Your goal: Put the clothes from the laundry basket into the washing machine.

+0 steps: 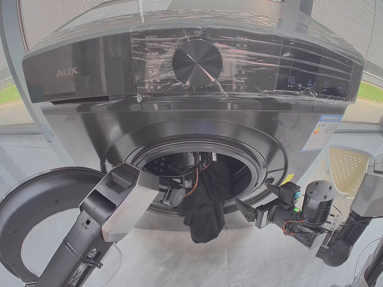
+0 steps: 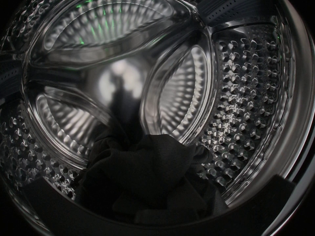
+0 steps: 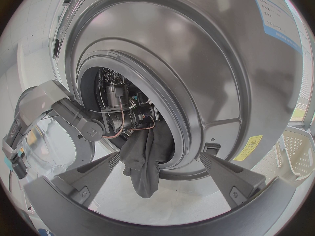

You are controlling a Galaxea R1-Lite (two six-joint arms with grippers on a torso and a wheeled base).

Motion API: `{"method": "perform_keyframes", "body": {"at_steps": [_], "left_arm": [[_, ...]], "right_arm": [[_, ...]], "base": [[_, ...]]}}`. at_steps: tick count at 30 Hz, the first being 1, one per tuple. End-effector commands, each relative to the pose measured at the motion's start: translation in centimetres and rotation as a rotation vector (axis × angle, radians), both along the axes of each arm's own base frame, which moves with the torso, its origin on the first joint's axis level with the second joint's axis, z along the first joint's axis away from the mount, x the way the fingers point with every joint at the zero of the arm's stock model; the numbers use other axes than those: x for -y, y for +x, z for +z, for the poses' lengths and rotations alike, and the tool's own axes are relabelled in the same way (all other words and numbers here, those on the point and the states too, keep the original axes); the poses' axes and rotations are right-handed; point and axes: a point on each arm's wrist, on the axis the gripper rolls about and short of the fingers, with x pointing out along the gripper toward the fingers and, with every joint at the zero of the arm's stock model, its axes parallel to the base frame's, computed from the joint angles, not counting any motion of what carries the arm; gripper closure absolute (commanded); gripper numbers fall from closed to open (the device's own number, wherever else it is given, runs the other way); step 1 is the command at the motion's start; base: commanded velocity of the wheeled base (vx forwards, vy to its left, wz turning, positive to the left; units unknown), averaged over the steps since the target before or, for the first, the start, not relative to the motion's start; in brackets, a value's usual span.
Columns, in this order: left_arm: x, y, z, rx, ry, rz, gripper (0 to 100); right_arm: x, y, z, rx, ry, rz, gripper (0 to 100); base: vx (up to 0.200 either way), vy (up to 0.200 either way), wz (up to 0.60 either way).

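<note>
A black cloth garment (image 1: 205, 214) is hanging over the lower rim of the dark grey front-loading washing machine (image 1: 191, 120), partly lying in its perforated steel drum (image 2: 249, 92) and partly dangling outside. The left arm (image 1: 119, 204) is moving with its wrist inside the opening; whether the left gripper is grasping anything cannot be told. The right gripper (image 1: 259, 200) is hovering spread wide and empty just right of the garment, near the cream perforated laundry basket (image 1: 347, 164).

A black cloth (image 1: 205, 208) half in the washing machine (image 1: 79, 124)
It hangs out over the rim of the dark grey machine, whose round door (image 1: 20, 204) is open; the pale laundry basket (image 1: 347, 166) stands just beside
</note>
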Motion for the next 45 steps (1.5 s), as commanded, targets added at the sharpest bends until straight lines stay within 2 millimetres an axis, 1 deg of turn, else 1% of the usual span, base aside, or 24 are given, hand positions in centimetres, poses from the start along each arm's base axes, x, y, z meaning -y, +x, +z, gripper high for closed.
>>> {"method": "perform_keyframes", "body": {"at_steps": [1,2,3,8,9,10,13,15,16,19,20,21,25,28,33,34,36,38,39,42,45], "left_arm": [[-0.5,0.7,-1.5,-0.01,0.008,0.019,100],[-0.8,0.9,-1.5,-0.009,0.007,0.025,100],[-0.8,0.9,-1.3,-0.004,0.004,0.025,0],[-1.0,0.9,-0.5,0.008,-0.004,0.028,0],[-1.1,0.7,0.8,0.017,-0.008,0.028,0],[-1.3,0.5,1.2,0.01,0.001,0.027,0],[-1.7,-0.6,2.0,-0.036,0.05,0.009,0],[-2.2,-2.0,2.3,-0.112,0.103,-0.022,0],[-2.3,-2.3,2.2,-0.136,0.119,-0.036,0],[-3.3,-4.5,1.8,-0.247,0.207,-0.096,0],[-3.4,-4.7,1.8,-0.254,0.214,-0.099,0],[-3.8,-5.6,1.2,-0.297,0.255,-0.122,0],[-4.4,-6.9,-0.5,-0.357,0.322,-0.159,0],[-4.7,-7.4,-1.3,-0.382,0.342,-0.178,0],[-4.5,-8.0,-2.4,-0.404,0.362,-0.2,0],[-4.3,-8.1,-3.4,-0.42,0.372,-0.203,0],[-4.2,-7.8,-4.3,-0.419,0.37,-0.202,0],[-4.0,-7.6,-4.4,-0.403,0.361,-0.2,0],[-3.9,-7.4,-4.4,-0.395,0.36,-0.197,100],[-3.9,-7.2,-4.8,-0.398,0.36,-0.192,100],[-3.9,-6.9,-4.6,-0.387,0.35,-0.186,100]], "right_arm": [[-0.1,0.0,-0.1,-0.001,0.0,0.001,0],[-0.1,0.0,-0.1,-0.001,0.0,0.001,0],[0.0,0.0,-0.1,-0.003,-0.001,0.001,0],[-0.1,0.0,-0.1,-0.002,0.0,0.003,0],[-0.1,0.0,-0.1,-0.002,0.0,0.003,0],[-0.1,0.0,-0.1,-0.002,0.0,0.003,0],[-0.1,0.0,0.0,0.0,0.001,0.003,0],[-0.1,0.0,0.0,0.002,0.003,0.003,0],[-0.1,0.0,0.0,0.002,0.003,0.003,0],[-0.1,0.0,0.0,0.002,0.003,0.004,0],[-0.1,0.0,0.0,0.002,0.003,0.004,0],[-0.1,0.0,0.0,0.002,0.003,0.004,0],[-0.1,0.0,0.0,0.0,0.003,0.006,0],[-0.1,0.0,0.0,0.002,0.004,0.006,0],[-0.1,0.0,-0.1,-0.001,0.002,0.007,0],[-0.1,0.0,-0.1,-0.002,0.001,0.007,0],[-0.1,0.0,-0.1,-0.002,0.001,0.007,0],[-0.2,0.0,-0.1,-0.001,0.002,0.01,0],[-0.2,-0.1,-0.1,-0.001,0.002,0.012,0],[-0.2,-0.1,-0.1,-0.001,0.002,0.012,0],[-0.3,-0.1,0.0,0.0,0.003,0.015,0]], "base": [[0.0,0.0,0.0],[0.0,0.0,0.0],[0.0,0.0,0.0],[0.0,0.0,0.0],[0.0,0.0,0.0],[0.0,0.0,0.0],[0.0,0.0,0.0],[0.0,0.0,0.0],[0.0,0.0,0.0],[0.0,0.0,0.0],[0.0,0.0,0.0],[0.0,0.0,0.0],[0.0,0.0,0.0],[0.0,0.0,0.0],[0.0,0.0,0.0],[0.0,0.0,0.0],[0.0,0.0,0.0],[0.0,0.0,0.0],[0.0,0.0,0.0],[0.0,0.0,0.0],[0.0,0.0,0.0]]}}
